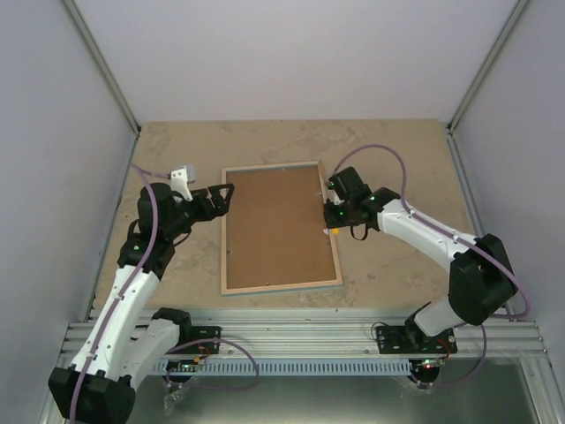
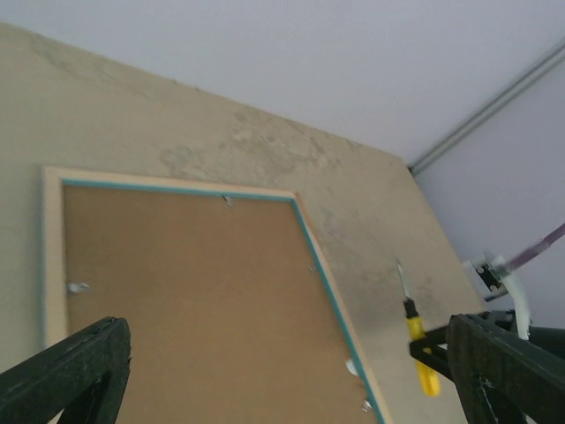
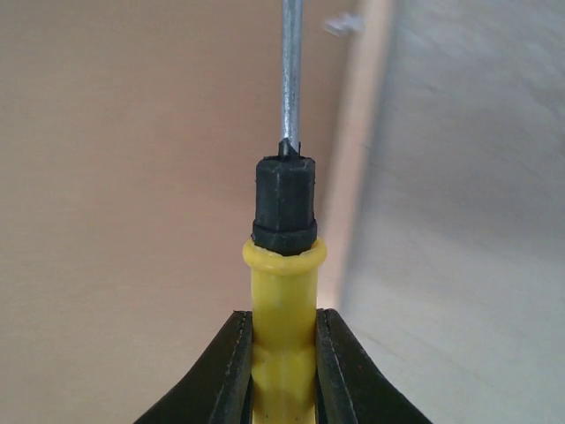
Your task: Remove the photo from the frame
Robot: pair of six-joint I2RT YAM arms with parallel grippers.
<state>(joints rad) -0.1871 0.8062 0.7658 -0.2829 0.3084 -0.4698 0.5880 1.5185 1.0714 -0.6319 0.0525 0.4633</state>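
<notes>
Top external: beige tabletop under frame, white walls; left fingers wide, right fingers gripping screwdriver.

Soft, even, bright light; faint shadows; close-up screwdriver sharp, frame behind it blurred; left wrist view slightly hazy.

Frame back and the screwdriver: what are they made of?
The frame: matte brown back, seemingly fibreboard, flat and grainless; pale wood-like rim, turquoise edge. The screwdriver: glossy yellow handle, likely plastic; black collar; shiny grey metal shaft.
</notes>
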